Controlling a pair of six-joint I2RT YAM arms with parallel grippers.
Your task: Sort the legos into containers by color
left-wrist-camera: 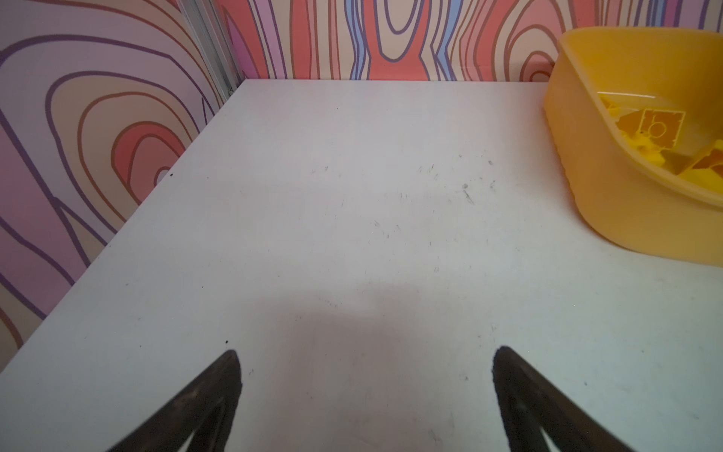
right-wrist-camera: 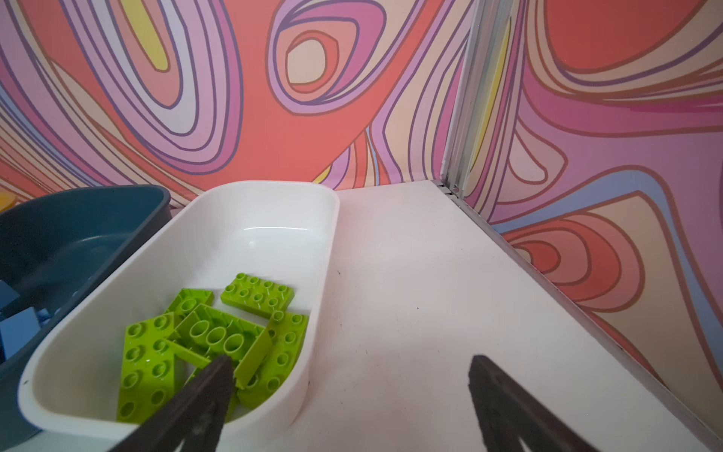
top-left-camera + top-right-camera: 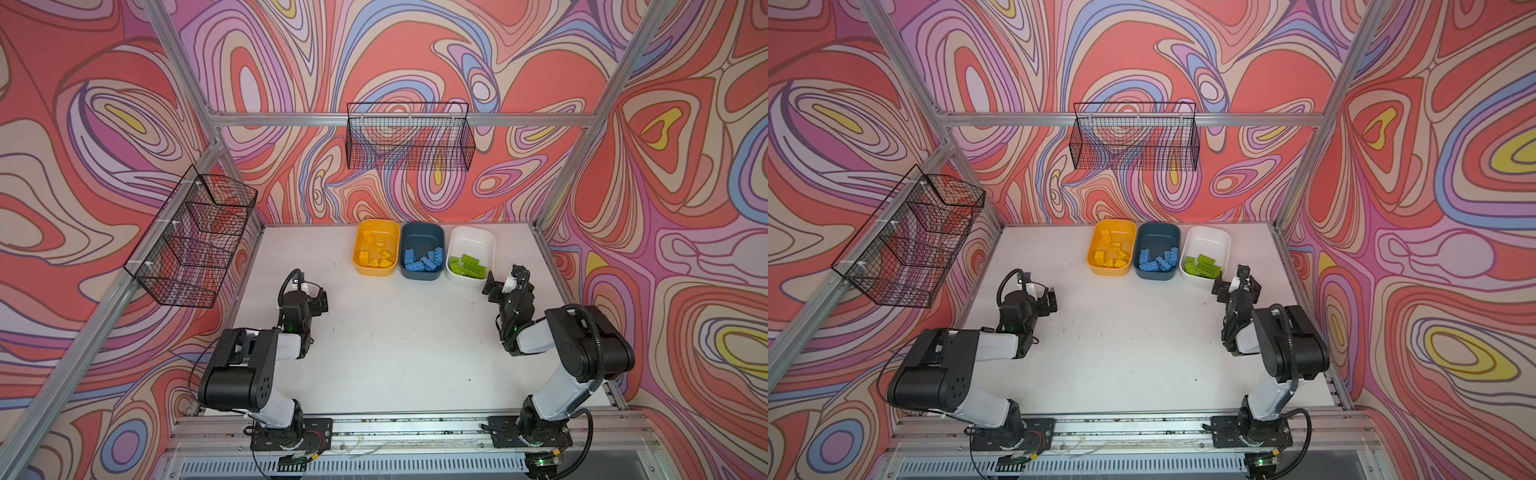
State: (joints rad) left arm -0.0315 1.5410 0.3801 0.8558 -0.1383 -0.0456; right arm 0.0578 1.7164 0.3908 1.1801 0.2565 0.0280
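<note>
Three containers stand in a row at the back of the table in both top views. The yellow tub [image 3: 374, 271] holds yellow legos [image 3: 374, 259]. The teal tub [image 3: 422, 237] holds blue legos [image 3: 419, 262]. The white tub [image 3: 473, 239] holds lime green legos [image 3: 467, 264]. No brick lies loose on the table. My left gripper [image 3: 311, 293] is open and empty over bare table, left of the yellow tub [image 1: 626, 219]. My right gripper [image 2: 352, 360] is open and empty by the near right corner of the white tub [image 2: 274, 219], with one finger in front of the green legos [image 2: 219, 336].
Black wire baskets hang on the left wall [image 3: 191, 237] and the back wall [image 3: 409, 135]. Aluminium frame posts stand at the table's back corners. The white table [image 3: 395, 340] is walled on three sides.
</note>
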